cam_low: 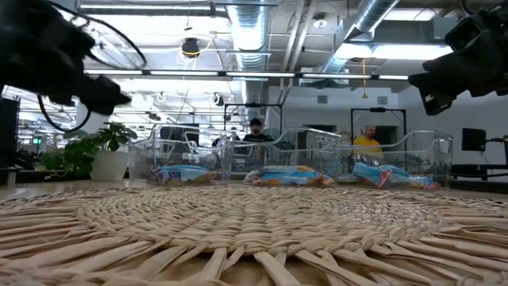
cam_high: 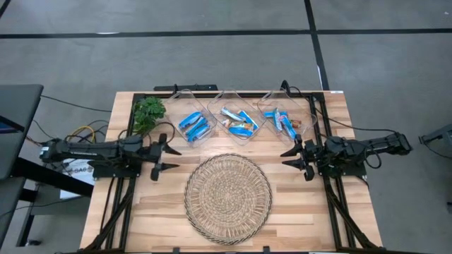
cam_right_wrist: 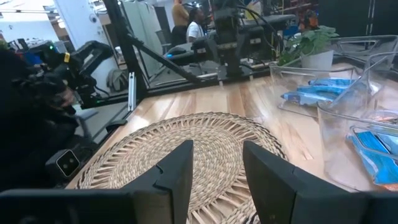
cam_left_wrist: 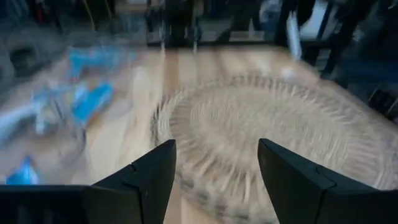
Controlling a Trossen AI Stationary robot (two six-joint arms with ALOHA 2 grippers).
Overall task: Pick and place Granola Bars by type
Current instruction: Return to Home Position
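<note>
A pale wooden table (cam_high: 296, 212) stands on a grey floor. From above, three clear bins sit in a row along its far side. The left bin (cam_high: 185, 100) holds bright blue granola bars (cam_high: 194, 125), the middle bin (cam_high: 227, 99) holds a mix of light blue-white, bright blue and brownish ones, and the right bin (cam_high: 272, 101) holds blue ones with a brownish one. A round wicker tray (cam_high: 227, 199) lies nearer the front, and a small plant (cam_high: 148, 111) stands at the far left. The left gripper (cam_high: 166, 159) hangs just left of the tray and the right gripper (cam_high: 288, 158) just right of it. Both point inward, each with its fingers spread and nothing between them. At table height the tray's weave fills the foreground and the three bins with their bars line up beyond it. The grippers hang high at either side, and two people (cam_low: 368, 141) stand far back in the room. The left wrist view is blurred, yet its two fingers (cam_left_wrist: 152, 180) stand wide apart and empty over the tray's rim. In the right wrist view the fingers (cam_right_wrist: 177, 171) are likewise parted and empty, with the tray ahead of them.
</note>
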